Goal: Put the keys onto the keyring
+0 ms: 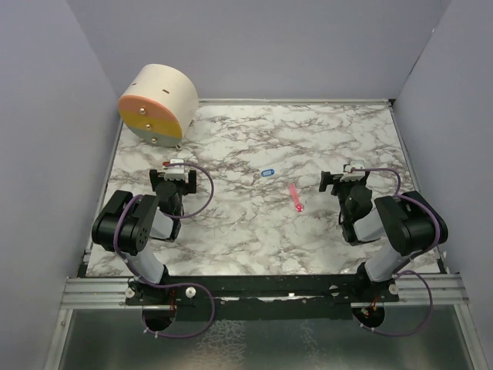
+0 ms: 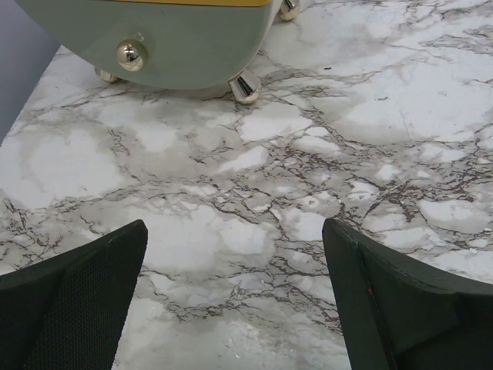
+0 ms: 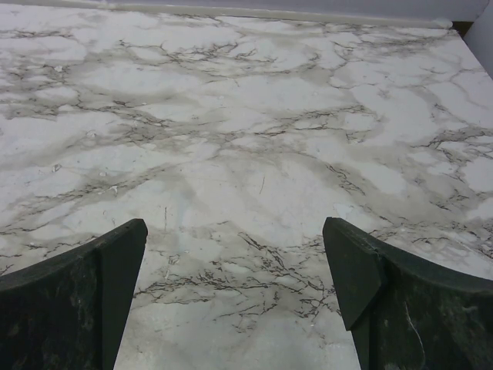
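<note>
Keyring (image 1: 295, 198) is seen lying flat on marble table (image 1: 254, 239): slim, bright pink-red, pointed roughly away from the arm bases, with a brighter spot at its near end. Keys are found just beyond and left of keyring, not touching it: small blue rounded tag with white centre, metal part too small to be made out. Left pincer (image 1: 176, 163) is spread wide, well left of keyring, nothing held; only bare marble is seen between its fingers (image 2: 77, 301). Right pincer (image 1: 343, 173) is likewise spread wide and empty, near keyring on its right. Round cream box (image 1: 158, 102) with orange/yellow/green face and metal stud feet is set far beyond-left of keyring.
</note>
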Controlling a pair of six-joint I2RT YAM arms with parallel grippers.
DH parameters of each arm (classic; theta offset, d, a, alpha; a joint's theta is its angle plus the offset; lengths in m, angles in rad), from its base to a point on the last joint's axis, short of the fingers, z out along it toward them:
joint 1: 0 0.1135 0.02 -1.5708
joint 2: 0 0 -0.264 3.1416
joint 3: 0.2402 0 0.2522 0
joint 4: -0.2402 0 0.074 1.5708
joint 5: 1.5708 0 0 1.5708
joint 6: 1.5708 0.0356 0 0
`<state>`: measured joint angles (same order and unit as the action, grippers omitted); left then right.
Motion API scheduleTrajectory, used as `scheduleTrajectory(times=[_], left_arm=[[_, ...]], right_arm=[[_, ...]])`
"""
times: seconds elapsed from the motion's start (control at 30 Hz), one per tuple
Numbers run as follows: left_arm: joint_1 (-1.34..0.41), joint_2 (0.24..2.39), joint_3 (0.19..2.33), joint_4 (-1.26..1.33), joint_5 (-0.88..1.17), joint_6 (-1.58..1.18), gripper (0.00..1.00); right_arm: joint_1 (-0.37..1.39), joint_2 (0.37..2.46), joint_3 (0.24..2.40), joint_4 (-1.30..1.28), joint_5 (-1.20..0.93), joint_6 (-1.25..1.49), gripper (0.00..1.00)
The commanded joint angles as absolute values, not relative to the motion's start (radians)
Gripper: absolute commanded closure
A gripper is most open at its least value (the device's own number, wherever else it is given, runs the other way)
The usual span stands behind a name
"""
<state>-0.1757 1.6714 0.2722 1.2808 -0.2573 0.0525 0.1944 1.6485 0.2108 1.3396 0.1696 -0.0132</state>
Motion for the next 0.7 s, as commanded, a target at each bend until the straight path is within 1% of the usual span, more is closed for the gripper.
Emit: scheduleTrajectory(times=[0.0,0.57,0.63,0.67], left_arm=[[-0.168,1.648,0.262,1.287,-0.236,0.057,0.01],[-0.167,1.645,0.258,1.292,-0.244,0.053,0.01],[-0.175,1.597,0.257,1.266,-0.274,0.053,0.01],[-0.181,1.555,0.264,1.206,-0.284,0.052,0.01]], right_arm=[[0.190,1.631,0.225,1.348,0.176,-0.027,0.00],[0.190,1.631,0.220,1.363,0.194,-0.032,0.00],[0.190,1.611,0.216,1.345,0.202,-0.033,0.00],[0.190,1.605,0.212,1.349,0.188,-0.040,0.00]])
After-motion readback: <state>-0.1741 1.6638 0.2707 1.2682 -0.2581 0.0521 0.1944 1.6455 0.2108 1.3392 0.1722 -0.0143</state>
